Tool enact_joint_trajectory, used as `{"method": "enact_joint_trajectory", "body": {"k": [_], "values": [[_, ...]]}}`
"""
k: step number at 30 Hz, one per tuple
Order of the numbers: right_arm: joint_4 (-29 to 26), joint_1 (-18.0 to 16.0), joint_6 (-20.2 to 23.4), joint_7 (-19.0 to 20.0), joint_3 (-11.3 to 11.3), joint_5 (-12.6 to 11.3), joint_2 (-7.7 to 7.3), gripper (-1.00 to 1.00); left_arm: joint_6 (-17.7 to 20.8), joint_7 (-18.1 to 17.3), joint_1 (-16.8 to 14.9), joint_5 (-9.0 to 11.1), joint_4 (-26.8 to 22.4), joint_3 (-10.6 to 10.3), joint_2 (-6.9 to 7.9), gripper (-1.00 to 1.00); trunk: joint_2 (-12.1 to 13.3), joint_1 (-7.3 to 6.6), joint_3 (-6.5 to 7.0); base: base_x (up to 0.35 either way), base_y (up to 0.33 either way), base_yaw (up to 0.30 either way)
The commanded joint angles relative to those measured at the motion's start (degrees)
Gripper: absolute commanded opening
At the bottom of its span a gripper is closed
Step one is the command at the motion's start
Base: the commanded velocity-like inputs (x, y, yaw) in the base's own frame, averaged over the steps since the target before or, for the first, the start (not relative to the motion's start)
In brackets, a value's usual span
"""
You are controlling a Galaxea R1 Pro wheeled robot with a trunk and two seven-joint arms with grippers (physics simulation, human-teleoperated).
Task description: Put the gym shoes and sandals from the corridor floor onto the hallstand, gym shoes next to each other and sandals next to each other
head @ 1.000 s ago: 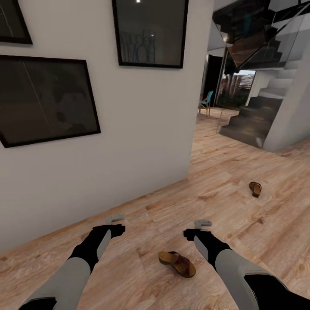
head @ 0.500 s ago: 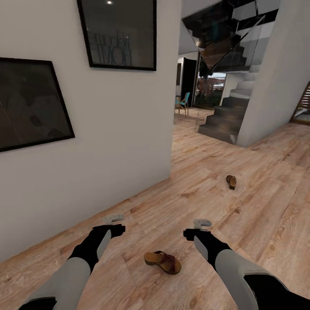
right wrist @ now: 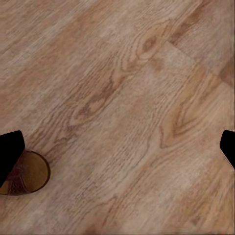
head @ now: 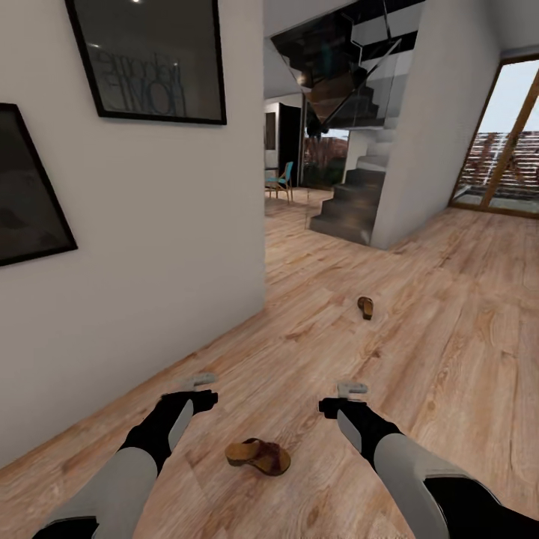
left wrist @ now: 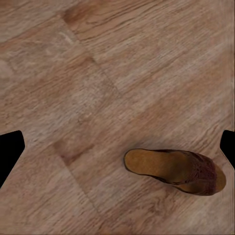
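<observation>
One brown sandal (head: 258,457) lies on the corridor floor (head: 449,352) between my two forearms, just short of the grippers. The left wrist view shows it (left wrist: 176,171) whole, and the right wrist view catches its tan end (right wrist: 27,177) beside one black fingertip (right wrist: 10,149). A second sandal (head: 365,307) lies farther off, toward the stairs. My left gripper (head: 201,382) and right gripper (head: 352,389) hang over bare planks, both open and holding nothing. The gym shoes and the hallstand are out of view.
A white wall (head: 150,262) with dark framed pictures (head: 153,64) runs along the left and ends at a corner. Beyond it are a dark staircase (head: 348,202), a blue chair (head: 282,180) and a glass door (head: 505,142) at the far right. Open floor stretches ahead and right.
The camera has swung to the right, so the wall, stairs and both sandals have slid left in the picture and the glass door has appeared. Both arms keep their pose.
</observation>
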Motion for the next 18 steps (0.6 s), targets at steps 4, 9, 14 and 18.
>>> {"method": "enact_joint_trajectory", "body": {"k": [4, 9, 14, 18], "values": [[0.0, 0.0, 0.0, 0.0, 0.0, 0.0, 0.01, 1.0, 0.0, 0.0, 0.0, 0.0, 0.0, 0.0, 0.0, 1.0, 0.0, 0.0, 0.01, 0.0, 0.0, -0.3], [0.0, 0.0, 0.0, 0.0, 0.0, 0.0, 0.01, 1.0, 0.0, 0.0, 0.0, 0.0, 0.0, 0.0, 0.0, 1.0, 0.0, 0.0, 0.05, 0.0, 0.0, -0.3], [0.0, 0.0, 0.0, 0.0, 0.0, 0.0, 0.01, 1.0, 0.0, 0.0, 0.0, 0.0, 0.0, 0.0, 0.0, 1.0, 0.0, 0.0, 0.18, 0.0, 0.0, -0.3], [0.0, 0.0, 0.0, 0.0, 0.0, 0.0, 0.01, 1.0, 0.0, 0.0, 0.0, 0.0, 0.0, 0.0, 0.0, 1.0, 0.0, 0.0, 0.31, 0.0, 0.0, -0.3]]}}
